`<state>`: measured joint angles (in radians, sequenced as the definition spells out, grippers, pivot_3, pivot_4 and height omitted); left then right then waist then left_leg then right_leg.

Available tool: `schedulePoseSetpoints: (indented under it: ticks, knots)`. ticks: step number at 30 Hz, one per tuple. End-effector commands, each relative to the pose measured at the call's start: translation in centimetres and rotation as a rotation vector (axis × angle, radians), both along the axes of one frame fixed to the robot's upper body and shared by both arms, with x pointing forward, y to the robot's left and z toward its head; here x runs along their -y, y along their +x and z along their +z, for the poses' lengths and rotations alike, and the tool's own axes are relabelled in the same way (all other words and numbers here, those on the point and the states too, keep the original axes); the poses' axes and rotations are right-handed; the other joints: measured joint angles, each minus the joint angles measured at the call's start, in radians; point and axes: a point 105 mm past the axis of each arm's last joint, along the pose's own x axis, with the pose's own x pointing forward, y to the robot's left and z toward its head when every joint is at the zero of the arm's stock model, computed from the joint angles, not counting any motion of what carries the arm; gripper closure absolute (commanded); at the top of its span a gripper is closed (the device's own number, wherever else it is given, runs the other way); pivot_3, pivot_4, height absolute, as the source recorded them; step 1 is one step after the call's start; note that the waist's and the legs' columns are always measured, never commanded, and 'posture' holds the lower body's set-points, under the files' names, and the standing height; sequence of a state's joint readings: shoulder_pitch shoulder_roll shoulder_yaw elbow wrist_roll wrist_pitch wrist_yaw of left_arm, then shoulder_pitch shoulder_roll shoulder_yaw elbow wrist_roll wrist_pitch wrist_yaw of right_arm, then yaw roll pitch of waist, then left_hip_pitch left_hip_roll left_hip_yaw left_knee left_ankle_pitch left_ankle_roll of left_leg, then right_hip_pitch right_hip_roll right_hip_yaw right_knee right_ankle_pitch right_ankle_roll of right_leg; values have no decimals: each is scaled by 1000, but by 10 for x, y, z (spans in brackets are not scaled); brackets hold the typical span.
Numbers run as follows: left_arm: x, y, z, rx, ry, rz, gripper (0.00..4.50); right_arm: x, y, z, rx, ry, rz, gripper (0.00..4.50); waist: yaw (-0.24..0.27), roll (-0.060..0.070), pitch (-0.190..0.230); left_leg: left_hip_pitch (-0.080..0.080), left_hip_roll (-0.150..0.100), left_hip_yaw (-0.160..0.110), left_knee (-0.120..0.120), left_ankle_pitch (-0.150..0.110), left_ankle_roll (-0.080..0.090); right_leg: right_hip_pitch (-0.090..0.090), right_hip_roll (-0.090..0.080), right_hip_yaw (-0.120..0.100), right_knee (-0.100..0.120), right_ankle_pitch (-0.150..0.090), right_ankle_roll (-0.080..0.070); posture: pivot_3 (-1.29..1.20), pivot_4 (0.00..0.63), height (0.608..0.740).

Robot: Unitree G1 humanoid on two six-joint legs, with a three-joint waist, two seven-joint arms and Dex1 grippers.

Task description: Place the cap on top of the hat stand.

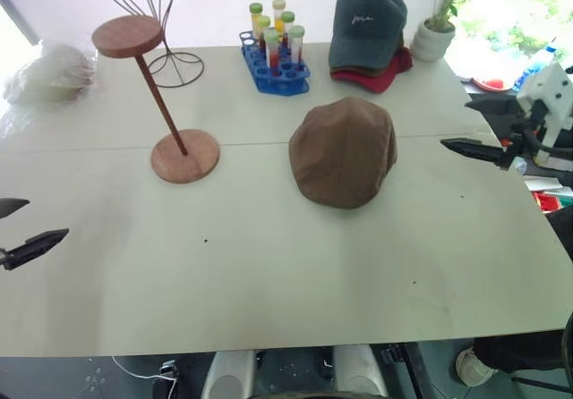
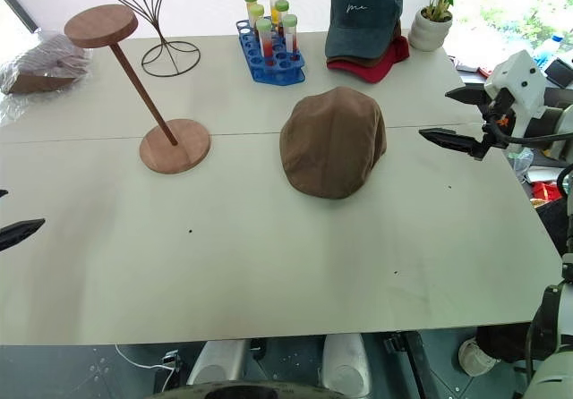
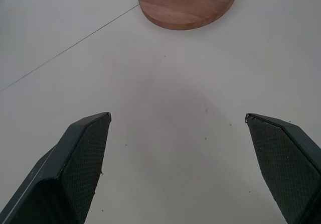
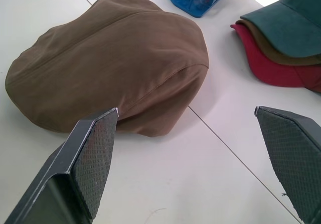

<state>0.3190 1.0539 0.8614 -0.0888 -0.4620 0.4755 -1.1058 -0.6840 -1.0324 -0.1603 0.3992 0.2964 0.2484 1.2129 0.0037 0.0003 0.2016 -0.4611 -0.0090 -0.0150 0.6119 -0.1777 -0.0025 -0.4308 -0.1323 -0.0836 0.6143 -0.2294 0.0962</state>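
The cap [image 1: 343, 151] lay flat on the white table [image 1: 269, 265] a little right of the frame's centre, brim toward the bottom. The hat stand [image 1: 157, 104] stood in the upper left, its top disc bare (the rod slanted up and to the left from the round base). The right gripper [image 1: 479, 126] hovered at the right edge, well apart from the cap, its two black fingers spread wide with nothing between them. The left gripper [image 1: 22, 226] sat at the lower left edge, likewise spread and empty above the bare table. Behind the cap stood a blue rack of tubes [image 1: 275, 55] and a stack of caps [image 1: 367, 37].
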Motion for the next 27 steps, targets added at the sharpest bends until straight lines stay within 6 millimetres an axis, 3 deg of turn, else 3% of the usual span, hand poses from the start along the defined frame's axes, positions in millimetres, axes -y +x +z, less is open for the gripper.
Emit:
schedulePoseSetpoints:
  ticks: [1, 19, 22, 27]
  knots:
    - [-6, -1, 11, 52, 66, 15, 0, 1, -1, 17, 74, -1, 4, 42, 0, 0, 0, 0, 0, 1, 0, 0, 0, 0, 0, 0, 0, 0, 0, 0, 150, 728]
    - [6, 19, 22, 134, -27, -13, 0, 15, 5, 25, 141, -13, -76, 42, -15, 0, 0, 1, 4, 9, 3, 1, 1, -1, 1, 0, 1, 6, 0, 0, 150, 728]
    - [21, 22, 29, 128, -58, -93, 0, 14, 8, 32, 171, -32, -84, 42, -18, 0, 0, 2, 4, 9, 4, 1, 2, -1, 1, 0, 1, 7, 0, 0, 150, 728]
    - [71, 19, 64, 86, -186, -358, 0, -13, -5, 48, 204, -104, 27, 42, -17, -1, 0, 2, 6, 9, 5, 2, 1, -2, 4, 0, 2, 8, -2, 0, 150, 728]
